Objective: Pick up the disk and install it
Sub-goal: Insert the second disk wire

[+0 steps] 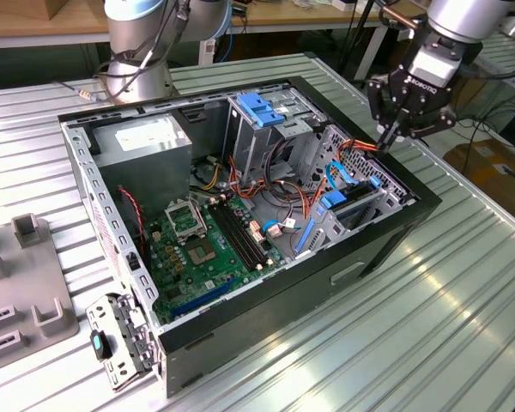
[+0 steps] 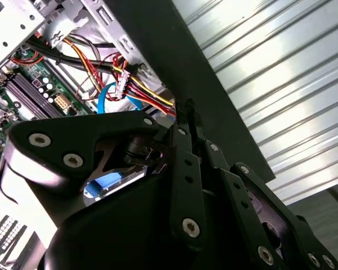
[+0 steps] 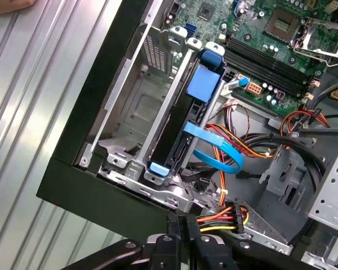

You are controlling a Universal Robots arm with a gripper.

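Disk (image 3: pixel 180 121) sits on edge in the drive cage (image 3: pixel 135 112) at the front corner of the open computer case (image 1: pixel 395 227), its blue frame (image 3: pixel 204 84) showing along the top and a blue tab (image 3: pixel 158 167) at the near end; in the exterior view it (image 1: pixel 354 202) stands in that cage at the view's right end of the case. A flat blue cable (image 3: pixel 217 149) curls just beside it, next to a bundle of red, yellow and black wires (image 3: pixel 228 216). The tool (image 1: pixel 388 137) hangs above the case's rim near the cage, its 2 fingers (image 3: pixel 180 228) pressed together on some of the wires, apart from the disk. Further in lie the green motherboard (image 1: pixel 202 253) and the grey power supply (image 1: pixel 146 142). The case rests on a ribbed metal bench (image 1: pixel 429 326).
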